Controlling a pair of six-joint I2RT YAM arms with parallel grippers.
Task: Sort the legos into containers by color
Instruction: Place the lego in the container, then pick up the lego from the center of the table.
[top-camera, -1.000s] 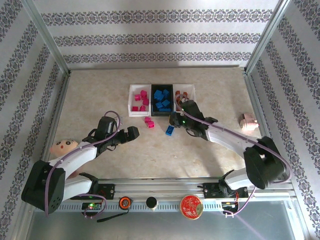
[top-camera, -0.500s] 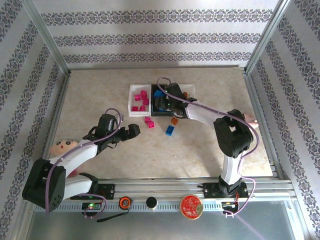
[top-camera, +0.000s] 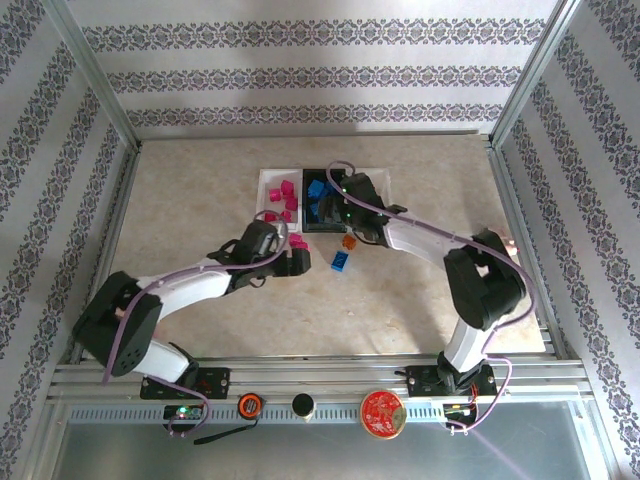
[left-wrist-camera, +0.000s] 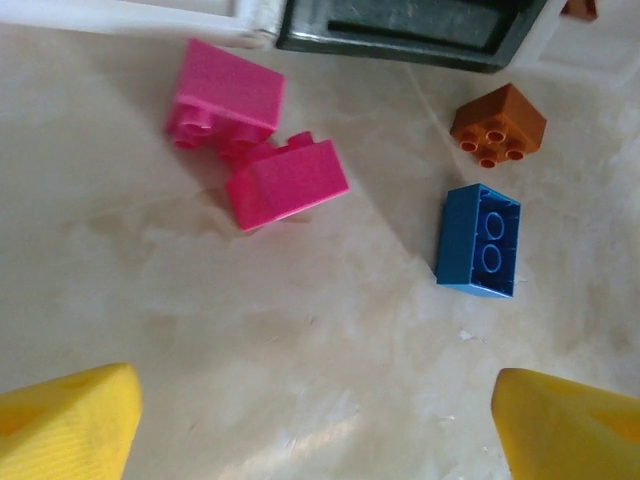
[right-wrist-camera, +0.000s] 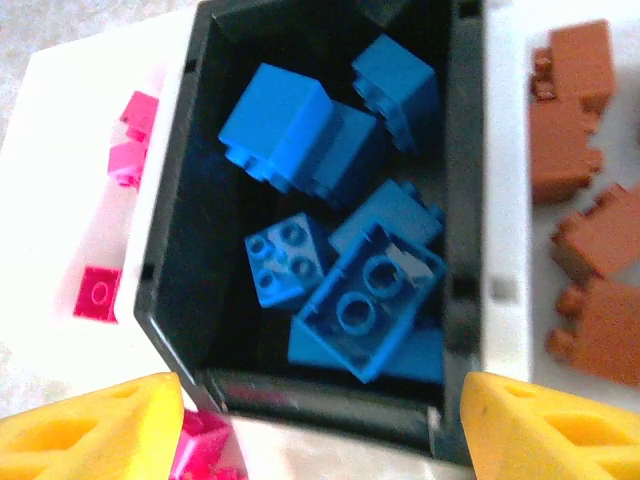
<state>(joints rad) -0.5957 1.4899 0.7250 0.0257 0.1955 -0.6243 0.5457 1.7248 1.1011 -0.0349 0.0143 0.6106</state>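
Top cam: I see left jaws by two magenta-pink studded plastic bricks on the beige desk; right jaws over the black middle tray. L wrist: jaws wide apart, empty; those two touching, small blue brick & orange-brown brick loose nearby. R wrist: jaws apart, empty, above blue bricks in black tray; orange-brown ones in white tray at right

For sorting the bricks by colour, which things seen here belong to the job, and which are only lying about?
Belong to the job: loose pink bricks, loose blue brick, loose orange brick; black tray of blue bricks; left white tray of pink bricks; right white tray of brown bricks.
Only lying about: red disc and black knob, on the front rail.
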